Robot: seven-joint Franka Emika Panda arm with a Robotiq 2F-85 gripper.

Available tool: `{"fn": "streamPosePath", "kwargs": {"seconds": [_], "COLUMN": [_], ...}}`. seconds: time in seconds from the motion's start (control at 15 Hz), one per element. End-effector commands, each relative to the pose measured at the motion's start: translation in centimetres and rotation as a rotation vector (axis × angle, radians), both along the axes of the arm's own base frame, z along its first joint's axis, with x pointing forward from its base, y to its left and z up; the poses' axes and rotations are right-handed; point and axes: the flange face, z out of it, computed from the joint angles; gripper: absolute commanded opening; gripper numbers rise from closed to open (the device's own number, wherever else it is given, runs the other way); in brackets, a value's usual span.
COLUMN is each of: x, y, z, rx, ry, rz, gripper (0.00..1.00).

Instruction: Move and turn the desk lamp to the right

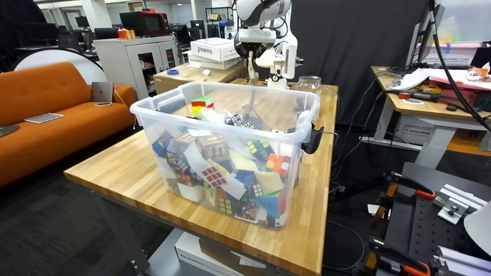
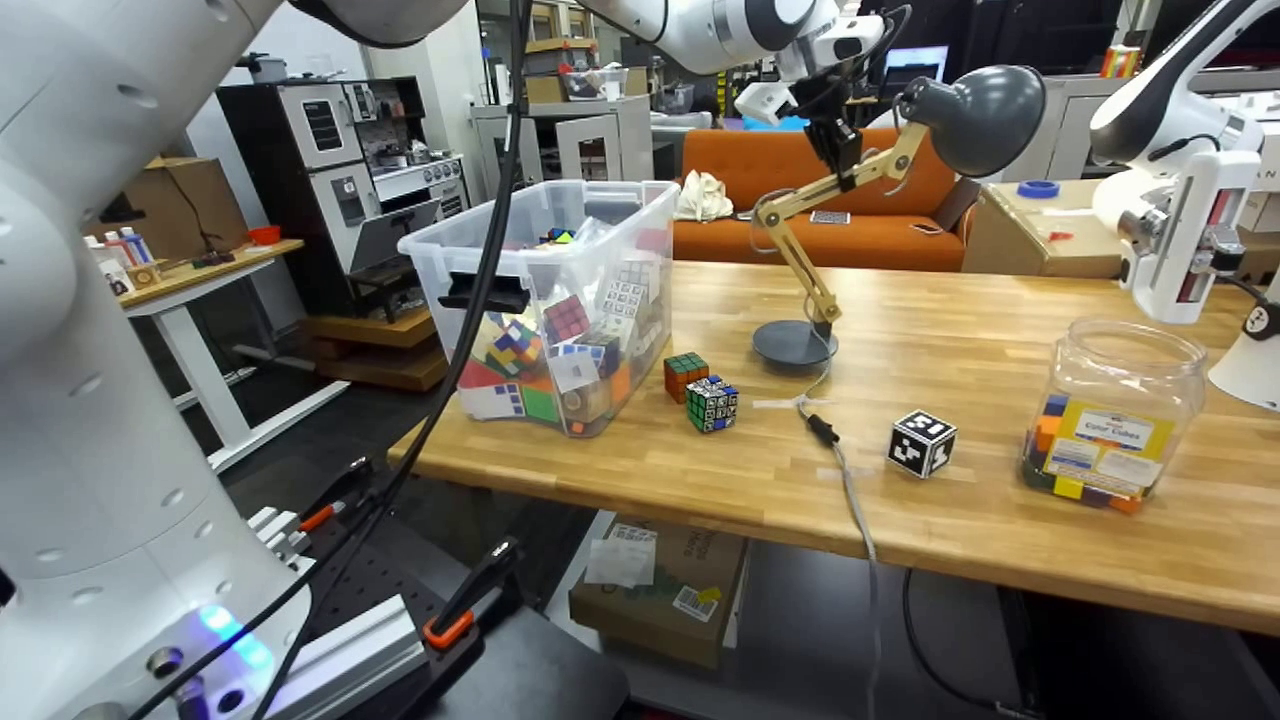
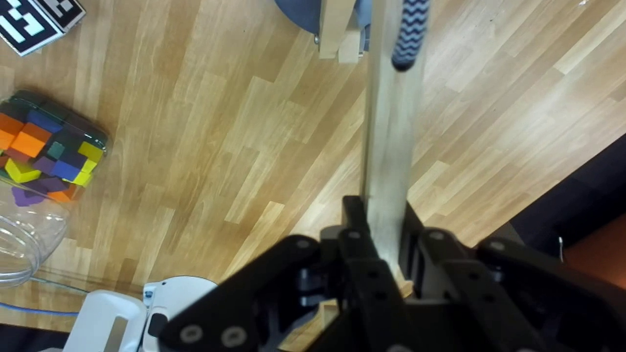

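The desk lamp has a dark grey bowl-shaped head [image 2: 985, 120], a jointed tan wooden arm and a round grey base [image 2: 790, 345] standing on the wooden table [image 2: 960, 340]. My gripper [image 2: 845, 172] is at the upper wooden arm, below the head. In the wrist view the fingers [image 3: 384, 210] lie on both sides of the wooden lamp arm [image 3: 391, 127], closed against it. In an exterior view the gripper [image 1: 251, 51] and part of the tan lamp arm [image 1: 251, 71] show behind the bin. The lamp head is out of the wrist view.
A clear bin [image 2: 470, 245] of puzzle cubes stands beside the lamp. Two loose cubes [image 2: 712, 405] lie between them. A black-and-white marker cube [image 2: 922, 443], a clear jar [image 2: 1120, 430] of blocks and a white device [image 2: 1190, 230] stand further along. The lamp's cord [image 2: 850, 490] crosses the front edge.
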Motion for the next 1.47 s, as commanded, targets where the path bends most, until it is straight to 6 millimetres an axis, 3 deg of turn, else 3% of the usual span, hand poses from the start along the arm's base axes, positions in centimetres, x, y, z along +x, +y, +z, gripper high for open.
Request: {"fn": "streamPosePath", "kwargs": {"seconds": [0.0, 0.27, 0.67, 1.4], "x": [-0.9, -2.0, -2.9, -4.0], "y": [-1.2, -2.2, -0.9, -1.1], "z": [2.7, 3.3, 4.5, 1.6], "rx": [-0.006, 0.04, 0.1, 0.157], "ry": [-0.009, 0.006, 0.024, 0.078], "rz": [-0.095, -0.257, -0.437, -0.686], "gripper": [0.05, 0.05, 0.05, 0.05]}}
